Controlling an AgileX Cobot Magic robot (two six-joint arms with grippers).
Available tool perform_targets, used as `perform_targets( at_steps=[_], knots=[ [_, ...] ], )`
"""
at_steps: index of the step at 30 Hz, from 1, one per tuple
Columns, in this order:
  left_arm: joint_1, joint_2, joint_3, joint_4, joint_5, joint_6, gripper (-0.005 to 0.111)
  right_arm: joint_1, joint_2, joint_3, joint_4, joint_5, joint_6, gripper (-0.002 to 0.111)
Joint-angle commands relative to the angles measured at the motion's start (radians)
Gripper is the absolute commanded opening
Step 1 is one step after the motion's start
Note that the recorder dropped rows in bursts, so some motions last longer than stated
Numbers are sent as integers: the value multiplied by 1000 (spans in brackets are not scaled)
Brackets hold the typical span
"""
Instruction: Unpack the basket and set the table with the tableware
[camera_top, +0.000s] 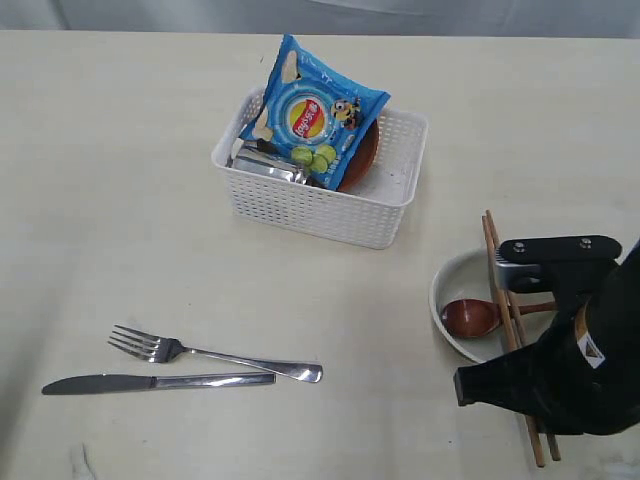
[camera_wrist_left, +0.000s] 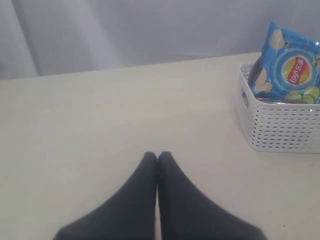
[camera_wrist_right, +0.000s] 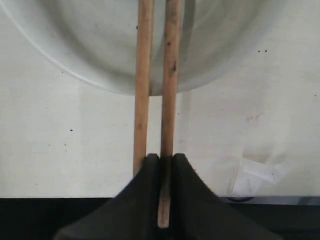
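The white basket (camera_top: 318, 205) stands at the back middle of the table (camera_top: 120, 200). It holds a blue chip bag (camera_top: 315, 115), a steel cup (camera_top: 265, 166) and a reddish-brown plate (camera_top: 364, 160). A fork (camera_top: 200, 352) and a knife (camera_top: 150, 382) lie side by side at the front left. At the right, the off-white bowl (camera_top: 450, 300) holds the dark spoon (camera_top: 472, 317). The wooden chopsticks (camera_top: 503, 300) lie across the bowl. My right gripper (camera_wrist_right: 165, 157) is shut on the near end of one chopstick (camera_wrist_right: 170, 100). The other chopstick (camera_wrist_right: 142, 100) runs beside a finger. My left gripper (camera_wrist_left: 157, 156) is shut and empty over bare table.
My black right arm (camera_top: 560, 390) covers the front right corner and the chopsticks' near part. In the left wrist view the basket (camera_wrist_left: 280, 125) is off to one side. A scrap of clear tape (camera_wrist_right: 257, 172) is stuck on the table by its front edge.
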Motion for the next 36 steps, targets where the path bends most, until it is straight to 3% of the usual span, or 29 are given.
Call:
perform_targets(
  at_steps=[1, 24, 26, 32, 36],
  knots=[
    [-4, -5, 2, -4, -2, 0, 0, -7, 4, 1, -22, 2, 31, 0],
    [-4, -5, 2, -4, -2, 0, 0, -7, 4, 3, -30, 28, 16, 0],
    [-4, -5, 2, -4, -2, 0, 0, -7, 4, 3, -30, 28, 16, 5],
    [-4, -5, 2, -4, -2, 0, 0, -7, 4, 3, -38, 57, 16, 36],
    [-4, -5, 2, -4, -2, 0, 0, -7, -3, 1, -54, 77, 14, 37]
  ],
)
